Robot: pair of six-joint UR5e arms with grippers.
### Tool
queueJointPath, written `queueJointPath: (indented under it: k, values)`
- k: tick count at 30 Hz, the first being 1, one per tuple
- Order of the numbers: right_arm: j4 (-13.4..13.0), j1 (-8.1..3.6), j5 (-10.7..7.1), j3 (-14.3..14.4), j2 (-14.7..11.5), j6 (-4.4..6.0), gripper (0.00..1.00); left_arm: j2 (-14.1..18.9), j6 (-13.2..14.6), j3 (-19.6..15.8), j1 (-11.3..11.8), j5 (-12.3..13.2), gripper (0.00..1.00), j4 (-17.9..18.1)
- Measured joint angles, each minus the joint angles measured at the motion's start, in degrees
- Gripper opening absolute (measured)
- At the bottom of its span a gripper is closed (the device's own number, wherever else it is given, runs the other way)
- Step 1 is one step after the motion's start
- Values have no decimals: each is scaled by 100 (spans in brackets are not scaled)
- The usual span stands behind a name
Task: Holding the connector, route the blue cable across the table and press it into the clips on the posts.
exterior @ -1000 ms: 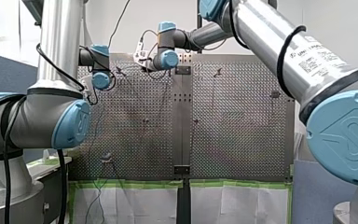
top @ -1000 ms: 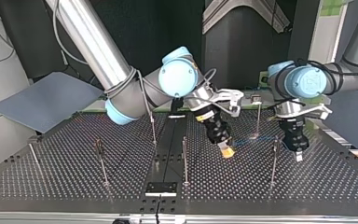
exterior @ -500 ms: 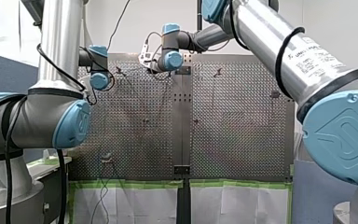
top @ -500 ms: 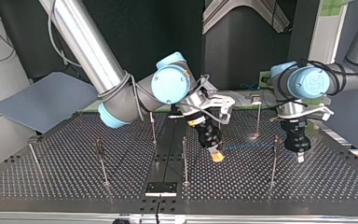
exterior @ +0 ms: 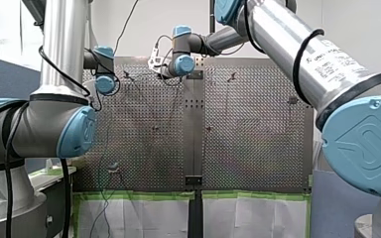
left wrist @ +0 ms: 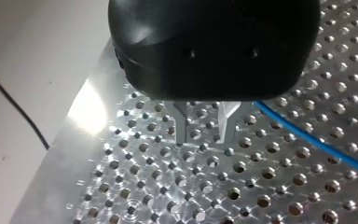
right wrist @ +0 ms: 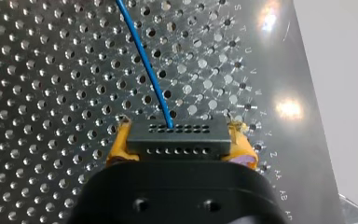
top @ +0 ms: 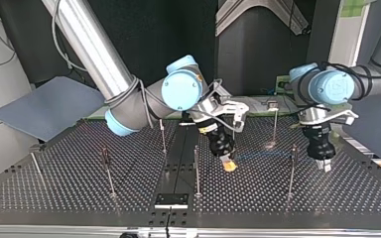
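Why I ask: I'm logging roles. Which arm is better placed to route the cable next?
Probably right: my right claw grips the connector with the blue cable attached; my left claw is open and empty.

Both my arms reach in low, grippers pointing down.
My right arm (top: 99, 54) slants in past the middle with its wrist tilted, and my right gripper (top: 228, 165) has its yellow pads (right wrist: 119, 144) clamped on the connector (right wrist: 179, 138). Beside it, my left arm (top: 377, 82) bends at the wrist so that my left gripper (top: 325, 166) hangs straight down, its metal fingers (left wrist: 182, 123) parted by a narrow gap.
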Motion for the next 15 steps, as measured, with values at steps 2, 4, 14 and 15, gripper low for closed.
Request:
queueJointPath:
  k: [2, 4, 14, 15]
  values:
    - [26, 8, 65, 1, 0, -30, 0, 68, -61, 0, 2, -11, 89, -98]
    - [50, 24, 151, 2, 5, -84, 0, 140, -51, 0, -5, -28, 100, -203]
    - [97, 87, 344, 4, 6, -171, 0, 385, 391, -26, -83, -453, 100, -710]
    - [101, 88, 352, 4, 5, -172, 0, 403, 429, -42, -88, -491, 100, -749]
